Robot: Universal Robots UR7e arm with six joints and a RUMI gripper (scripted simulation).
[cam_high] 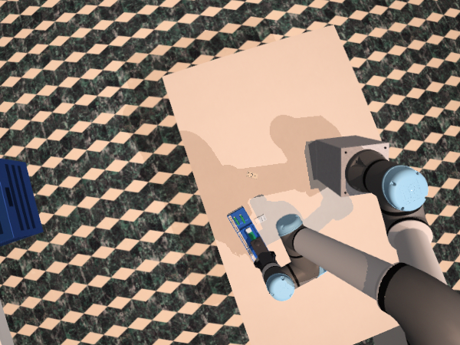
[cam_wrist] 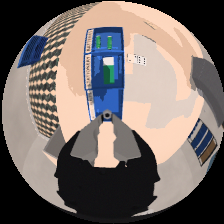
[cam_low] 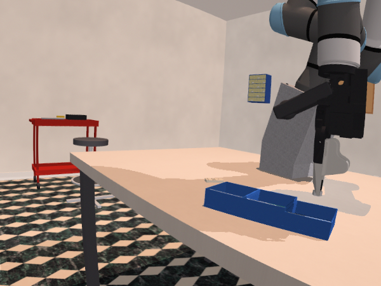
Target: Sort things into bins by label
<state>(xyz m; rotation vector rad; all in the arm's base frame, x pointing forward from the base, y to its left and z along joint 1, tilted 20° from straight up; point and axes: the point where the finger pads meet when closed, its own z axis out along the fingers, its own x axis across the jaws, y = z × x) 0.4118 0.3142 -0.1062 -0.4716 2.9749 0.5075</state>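
Observation:
The blue three-part bin [cam_high: 252,227] [cam_low: 254,209] [cam_wrist: 114,102] stands upright. Two green batteries [cam_high: 236,220] [cam_wrist: 109,42] lie in the compartment labelled BATTERIES. A green and white block [cam_high: 251,235] [cam_wrist: 108,75] lies in the middle one, labelled STATIONERY. The third compartment shows bare blue; its label is too small to read surely. My gripper [cam_low: 317,192] [cam_wrist: 107,114] is shut on a small grey ring, seemingly a nut, above the bin's third-compartment end. A white dotted piece [cam_high: 261,218] [cam_wrist: 141,60] lies beside the bin. A beige piece with dark dots [cam_high: 251,175] [cam_low: 213,180] lies farther off.
The arm's grey pedestal [cam_high: 326,169] [cam_low: 286,133] stands behind the bin. The long table edge [cam_low: 152,194] runs near the bin's labelled side. A red cart [cam_low: 63,122] and a stool [cam_low: 90,142] stand off the table.

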